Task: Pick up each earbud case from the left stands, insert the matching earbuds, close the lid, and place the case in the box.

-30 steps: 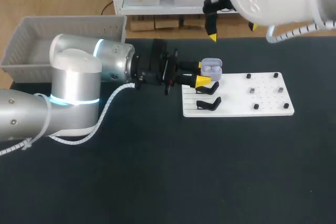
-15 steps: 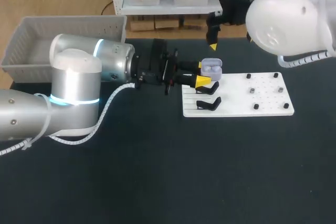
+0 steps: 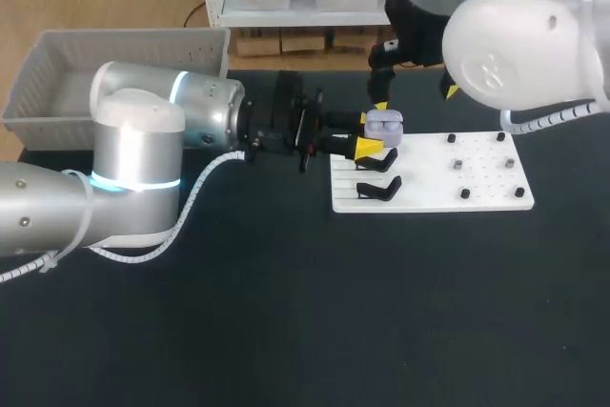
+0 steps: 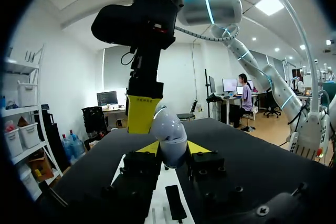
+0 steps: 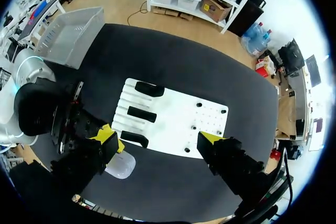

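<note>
The left gripper grips a pale, rounded earbud case between its yellow tips, above a white board. The right arm's yellow fingertip hangs just beside the case's top.

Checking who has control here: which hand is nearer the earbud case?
Left. The left hand grips the earbud case between its fingers. The right hand hangs open above the case, with one fingertip close to it and the other well off to the side.

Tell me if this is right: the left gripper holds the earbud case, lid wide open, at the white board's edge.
No, the lid is only partly open: the left wrist view shows the earbud case not yet shut, held by the left gripper at the edge of the white board.
</note>
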{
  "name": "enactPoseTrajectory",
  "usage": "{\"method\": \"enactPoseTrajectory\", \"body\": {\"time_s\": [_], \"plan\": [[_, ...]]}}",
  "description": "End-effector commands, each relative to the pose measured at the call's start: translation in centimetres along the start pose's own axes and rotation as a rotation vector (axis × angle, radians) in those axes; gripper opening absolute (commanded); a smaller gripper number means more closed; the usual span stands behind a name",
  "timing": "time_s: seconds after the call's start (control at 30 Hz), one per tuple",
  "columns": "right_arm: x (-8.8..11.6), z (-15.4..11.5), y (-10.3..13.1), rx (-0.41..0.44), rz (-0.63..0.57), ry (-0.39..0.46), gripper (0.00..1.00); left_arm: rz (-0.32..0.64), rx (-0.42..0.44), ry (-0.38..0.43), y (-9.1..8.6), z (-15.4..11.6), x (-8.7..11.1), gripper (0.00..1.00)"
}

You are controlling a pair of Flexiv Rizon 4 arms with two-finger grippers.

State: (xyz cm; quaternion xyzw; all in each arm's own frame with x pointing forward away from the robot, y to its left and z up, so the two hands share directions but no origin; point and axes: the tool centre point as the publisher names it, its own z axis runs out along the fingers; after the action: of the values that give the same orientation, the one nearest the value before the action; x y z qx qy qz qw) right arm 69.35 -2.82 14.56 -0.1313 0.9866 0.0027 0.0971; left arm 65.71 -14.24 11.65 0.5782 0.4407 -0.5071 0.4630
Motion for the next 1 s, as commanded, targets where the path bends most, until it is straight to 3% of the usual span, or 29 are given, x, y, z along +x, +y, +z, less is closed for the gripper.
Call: {"method": "enactPoseTrajectory", "body": {"time_s": [0.03,0.23,0.43,0.7,0.87,1.0], "plan": [[1.2,-1.1,-0.2,0.000,-0.004,-0.016,1.00,0.002,-0.005,-0.001,-0.1,0.0,0.0,0.00],[1.2,-3.4,-1.4,0.021,0.016,-0.077,1.00,0.002,-0.005,-0.001,-0.1,0.0,0.0,0.00],[1.6,-8.6,-2.3,0.028,-0.011,-0.249,1.00,0.002,-0.005,-0.001,-0.1,0.0,0.0,0.00],[4.4,-14.6,-2.3,-0.111,-0.181,-0.398,1.00,-0.014,-0.113,0.037,-0.1,-4.5,-3.4,0.00],[5.5,-16.1,-2.7,-0.189,-0.172,-0.459,1.00,-0.008,-0.211,0.040,-0.3,-7.7,-5.8,0.00],[5.5,-16.1,-2.7,-0.189,-0.172,-0.459,1.00,0.032,-0.328,0.071,0.2,-11.9,-7.4,0.00]]}}
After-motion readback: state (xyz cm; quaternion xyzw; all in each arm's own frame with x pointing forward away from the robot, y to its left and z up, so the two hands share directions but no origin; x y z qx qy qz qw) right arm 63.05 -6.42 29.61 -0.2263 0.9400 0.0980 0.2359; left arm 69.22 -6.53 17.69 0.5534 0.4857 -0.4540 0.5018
